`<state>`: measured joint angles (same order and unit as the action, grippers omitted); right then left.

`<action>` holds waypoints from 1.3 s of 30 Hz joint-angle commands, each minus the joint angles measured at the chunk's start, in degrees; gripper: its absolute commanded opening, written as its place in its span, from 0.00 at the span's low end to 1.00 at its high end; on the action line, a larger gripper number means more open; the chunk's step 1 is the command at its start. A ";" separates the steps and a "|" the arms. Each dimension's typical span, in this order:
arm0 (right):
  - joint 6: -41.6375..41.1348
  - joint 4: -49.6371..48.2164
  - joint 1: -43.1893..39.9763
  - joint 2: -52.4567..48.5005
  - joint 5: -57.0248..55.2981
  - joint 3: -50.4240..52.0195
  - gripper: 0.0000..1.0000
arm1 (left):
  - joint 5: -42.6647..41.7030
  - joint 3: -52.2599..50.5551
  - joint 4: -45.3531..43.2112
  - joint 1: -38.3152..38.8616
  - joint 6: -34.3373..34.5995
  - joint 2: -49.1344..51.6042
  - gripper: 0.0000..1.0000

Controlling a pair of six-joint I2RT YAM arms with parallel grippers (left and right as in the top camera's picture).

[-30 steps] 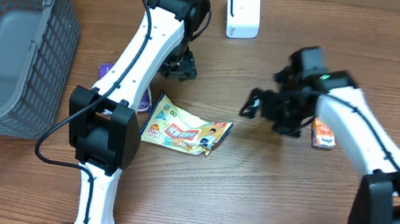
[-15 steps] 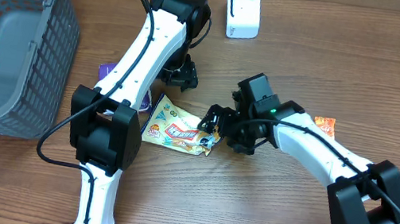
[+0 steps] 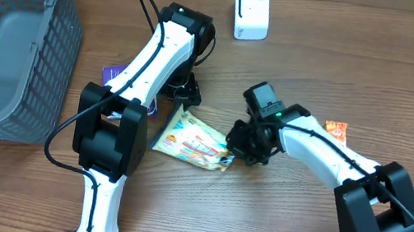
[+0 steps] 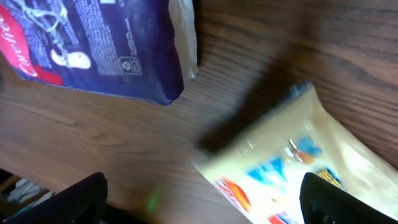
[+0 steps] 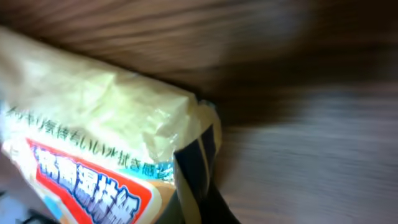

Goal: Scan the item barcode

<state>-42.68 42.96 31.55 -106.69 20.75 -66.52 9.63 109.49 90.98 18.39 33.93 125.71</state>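
The item, a yellow packet of wet wipes with red and blue print, lies flat on the wooden table mid-scene. My right gripper (image 3: 239, 144) is at its right end, shut on the packet's striped corner (image 5: 198, 155); the jaws pinch it at the bottom of the right wrist view (image 5: 202, 190). My left gripper (image 3: 185, 93) hovers just beyond the packet's far left corner, open, its dark fingers (image 4: 74, 199) wide apart over bare wood and the packet's edge (image 4: 292, 168). The white scanner (image 3: 251, 11) stands at the back. No barcode shows.
A purple packet (image 3: 111, 76) lies partly under the left arm, and its printed back shows in the left wrist view (image 4: 93, 43). A grey wire basket (image 3: 3, 34) fills the left side. A small orange packet (image 3: 336, 131) lies to the right, behind the right arm.
My right arm swept left from the orange packet to the yellow one and its jaws went from open to shut on the corner. The yellow packet has turned slightly.
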 commanded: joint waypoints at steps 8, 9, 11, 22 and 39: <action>4.96 27.32 -2.32 0.07 -31.91 -21.57 0.04 | -4.52 -1.49 -2.60 0.26 -2.78 0.28 0.89; 4.96 29.16 -2.32 0.07 -34.23 -23.30 0.04 | -6.14 -1.49 -3.10 0.28 -4.13 0.28 0.88; 3.85 33.86 -2.32 0.07 -41.00 -27.56 0.04 | -8.68 -1.49 -4.09 0.28 -6.16 0.28 0.88; -9.70 52.52 -3.63 0.04 -62.73 -39.56 0.04 | -9.25 -1.49 -5.35 0.26 -6.12 0.28 0.86; -10.08 36.48 7.21 0.04 -44.57 -25.81 0.04 | -9.20 -1.49 -5.90 0.26 -6.34 0.28 0.87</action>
<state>-52.01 80.77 35.11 -107.22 -26.65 -92.16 1.02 108.29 85.23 18.39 28.82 125.71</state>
